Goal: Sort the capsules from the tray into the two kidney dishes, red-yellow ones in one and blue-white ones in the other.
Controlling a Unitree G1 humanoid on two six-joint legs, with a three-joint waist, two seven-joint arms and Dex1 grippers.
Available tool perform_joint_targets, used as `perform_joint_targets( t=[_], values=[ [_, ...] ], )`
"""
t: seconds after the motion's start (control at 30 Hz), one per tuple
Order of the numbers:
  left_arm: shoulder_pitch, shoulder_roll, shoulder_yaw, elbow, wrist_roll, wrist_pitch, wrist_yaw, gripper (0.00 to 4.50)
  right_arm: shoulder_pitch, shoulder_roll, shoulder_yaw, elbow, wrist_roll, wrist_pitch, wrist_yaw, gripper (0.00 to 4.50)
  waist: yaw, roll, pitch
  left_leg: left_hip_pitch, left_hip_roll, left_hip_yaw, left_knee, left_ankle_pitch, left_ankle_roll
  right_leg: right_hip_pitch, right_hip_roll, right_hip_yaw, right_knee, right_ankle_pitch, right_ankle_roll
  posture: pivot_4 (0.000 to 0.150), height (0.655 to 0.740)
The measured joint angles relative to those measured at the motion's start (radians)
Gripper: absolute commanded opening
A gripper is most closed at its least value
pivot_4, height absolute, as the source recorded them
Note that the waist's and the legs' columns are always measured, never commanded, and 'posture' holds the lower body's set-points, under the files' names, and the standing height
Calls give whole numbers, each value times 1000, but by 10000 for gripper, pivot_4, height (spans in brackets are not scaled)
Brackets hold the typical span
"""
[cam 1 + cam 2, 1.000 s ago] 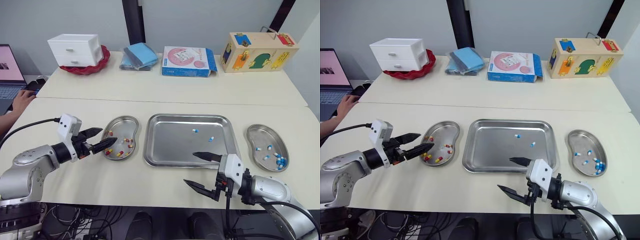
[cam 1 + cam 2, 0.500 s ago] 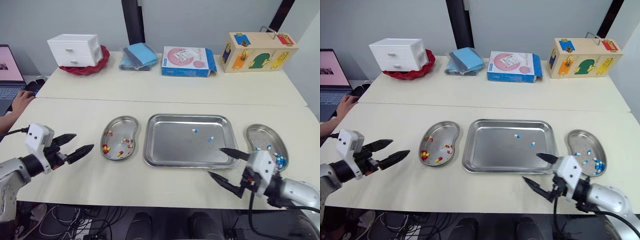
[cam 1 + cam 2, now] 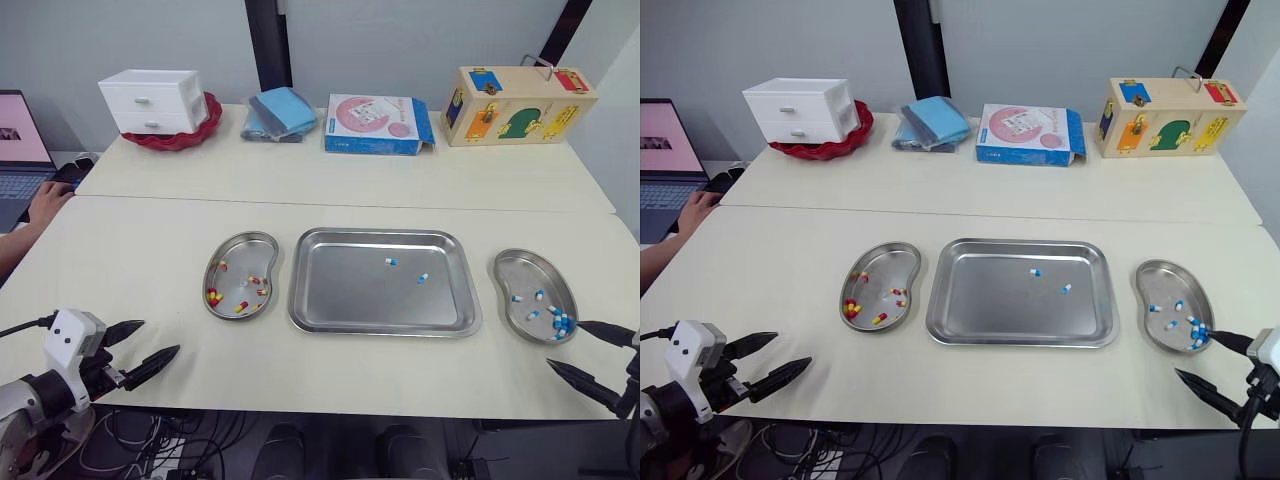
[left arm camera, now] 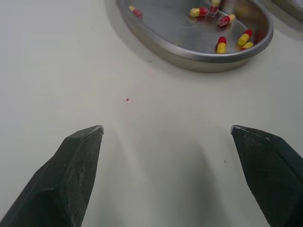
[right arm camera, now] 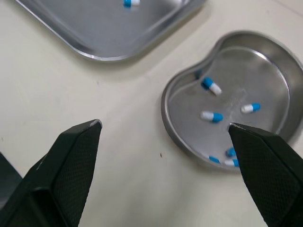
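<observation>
A steel tray (image 3: 340, 290) lies mid-table with two blue-white capsules (image 3: 391, 262) in it. Left of it, a kidney dish (image 3: 245, 252) holds several red-yellow capsules (image 4: 221, 44). On the tray's right, the other kidney dish (image 3: 520, 262) holds several blue-white capsules (image 5: 211, 116). My left gripper (image 3: 160, 336) hovers open and empty near the table's front-left edge, well short of the left dish (image 4: 203, 59). My right gripper (image 3: 565, 343) is open and empty at the front right, just nearer than the right dish (image 5: 265, 61).
The back table carries a white drawer box (image 3: 152, 100) in a red bowl, blue cloths (image 3: 278, 110), a pink-and-blue box (image 3: 375, 122) and a wooden lock box (image 3: 518, 102). A laptop (image 3: 20, 150) and a person's hand (image 3: 48, 203) sit at the far left.
Both arms have drawn back and outward: the left gripper from beside the left dish to the front-left edge, the right from the tray's front to the front-right corner. Both stayed open.
</observation>
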Motion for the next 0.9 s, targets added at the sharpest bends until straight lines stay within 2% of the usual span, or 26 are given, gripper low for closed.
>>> perform_joint_targets(
  t=[0.53,0.73,0.9],
  values=[
    [65,-23,-21,-203,-23,60,29,44730,10,-20,-14,101,-71,-37,42,45000,0,0,0,0,0,0,0,0,0,0,0,0,0,0,0,1500,7400],
    [42,-57,-135,-371,-90,75,13,44730,33,-20,-32,113,-72,-37,56,45000,2,2,0,0,0,1,0,0,0,1,0,1,0,0,0,1500,7400],
    [1,-120,-253,-409,-91,18,8,44730,63,-20,-56,123,-73,-37,66,45000,1,2,0,0,0,0,0,0,0,1,0,0,-1,0,0,1500,7400]
  ],
)
